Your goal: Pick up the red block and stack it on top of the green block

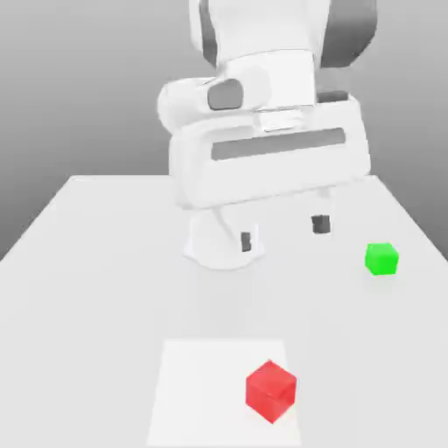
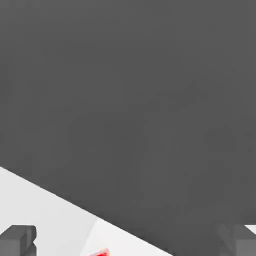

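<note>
Approach step judged: gripper point(image 1: 283, 234) is held wide open and empty above table point(image 1: 87, 262), red block point(image 1: 271, 391) at its 6 o'clock, green block point(image 1: 381, 259) at 3 o'clock; descent needed.

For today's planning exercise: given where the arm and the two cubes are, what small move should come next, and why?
Probably bring the gripper forward and down over the red block. Its fingers are open and empty, raised above the table near the arm's base, while the red block sits apart toward the near edge and the green block stays at the exterior view's right.
</note>
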`<action>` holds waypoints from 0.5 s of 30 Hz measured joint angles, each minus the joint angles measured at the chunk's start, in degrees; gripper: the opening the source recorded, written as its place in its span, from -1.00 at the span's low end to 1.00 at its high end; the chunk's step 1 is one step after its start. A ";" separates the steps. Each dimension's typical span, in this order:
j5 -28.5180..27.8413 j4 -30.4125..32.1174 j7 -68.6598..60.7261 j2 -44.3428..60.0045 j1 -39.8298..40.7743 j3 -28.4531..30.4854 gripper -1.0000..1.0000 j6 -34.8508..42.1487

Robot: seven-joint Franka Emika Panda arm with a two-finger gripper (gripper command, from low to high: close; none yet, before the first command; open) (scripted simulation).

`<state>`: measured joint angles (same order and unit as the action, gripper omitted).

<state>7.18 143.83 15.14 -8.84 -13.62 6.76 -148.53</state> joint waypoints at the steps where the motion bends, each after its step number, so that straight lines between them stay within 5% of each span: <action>1: -0.04 0.69 -1.40 2.05 -0.19 -0.21 0.00 -0.97; 8: -4.31 5.10 -7.80 15.88 -1.64 -0.54 0.00 -8.26; 13: -2.32 4.04 -10.06 26.13 -0.30 -2.43 0.00 -16.58; 14: -2.02 3.87 -10.28 27.30 -0.04 -2.75 -1.00 -17.54; 15: -2.02 3.87 -10.28 27.30 -0.04 -2.75 -1.00 -17.54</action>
<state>5.16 147.70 4.86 18.46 -13.65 4.01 -166.07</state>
